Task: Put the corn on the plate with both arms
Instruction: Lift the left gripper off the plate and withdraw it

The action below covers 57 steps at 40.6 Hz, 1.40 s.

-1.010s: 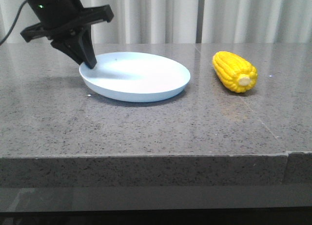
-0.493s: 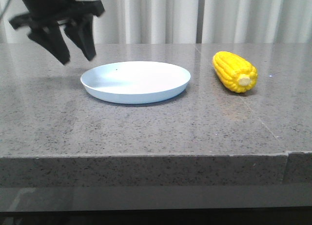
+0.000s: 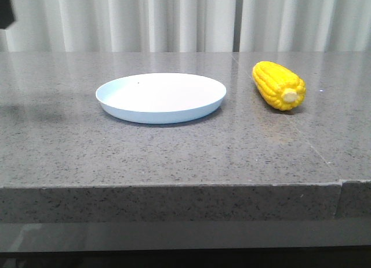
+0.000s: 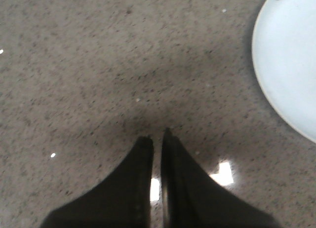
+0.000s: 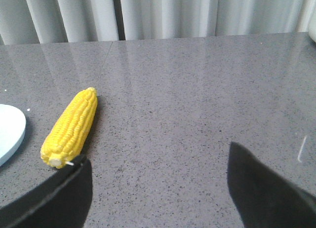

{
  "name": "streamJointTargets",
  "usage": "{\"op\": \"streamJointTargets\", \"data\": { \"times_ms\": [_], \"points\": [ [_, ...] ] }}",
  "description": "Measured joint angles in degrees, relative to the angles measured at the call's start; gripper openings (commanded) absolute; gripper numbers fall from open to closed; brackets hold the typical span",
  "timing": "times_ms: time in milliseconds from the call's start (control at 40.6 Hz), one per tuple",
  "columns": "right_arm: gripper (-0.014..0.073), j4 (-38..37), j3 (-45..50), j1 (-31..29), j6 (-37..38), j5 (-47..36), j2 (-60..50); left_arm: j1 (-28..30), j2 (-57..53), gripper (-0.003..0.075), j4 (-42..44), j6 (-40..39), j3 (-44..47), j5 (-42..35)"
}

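Corn (image 3: 279,85) lay on its side toward the right edge of the tabletop (image 3: 174,158), cream stub end facing the front edge, well apart from the plate (image 3: 161,97), which sat near the middle with nothing on it. My right claw (image 5: 158,188) hung above the bare stone with its fingers spread wide, the corn off to one side of them and untouched. My left claw (image 4: 156,154) was over the tabletop beside the plate's rim, its fingers drawn together with only a thin slit between, holding nothing. I judged the risk lay in the cob's round body: if my right fingers met it off-centre or along its length, it could roll away toward the back edge or squirt out as they pinched. A careless left reach could nudge the light plate.
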Motion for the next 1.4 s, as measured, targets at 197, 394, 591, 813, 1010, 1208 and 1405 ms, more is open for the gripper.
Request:
{"op": "streamJointTargets", "data": {
  "times_ms": [197,394,591,813,1010,1208,1405],
  "points": [
    [0.0591,0.00,0.00,0.00,0.00,0.00,0.00,5.63,-11.28,-0.0020,0.44,-0.25,9.44,-4.22],
    [0.0591,0.00,0.00,0.00,0.00,0.00,0.00,6.84,-25.02,-0.0020,0.45,-0.19,22.62,-12.59],
    [0.0591,0.00,0.00,0.00,0.00,0.00,0.00,6.94,-39.52,-0.0020,0.45,-0.19,34.82,-22.88],
    [0.0591,0.00,0.00,0.00,0.00,0.00,0.00,6.94,-55.91,-0.0020,0.56,-0.19,47.89,-32.68],
    [0.0591,0.00,0.00,0.00,0.00,0.00,0.00,6.94,-68.45,-0.0020,0.68,-0.19,54.64,-34.87],
    [0.0592,0.00,0.00,0.00,0.00,-0.37,0.00,6.94,-73.28,-0.0020,0.68,-0.19,55.18,-35.28],
    [0.0592,0.00,-2.03,0.00,-0.11,0.11,1.96,6.94,-73.62,-0.0020,0.72,-0.19,55.18,-35.28]
  ]
}}
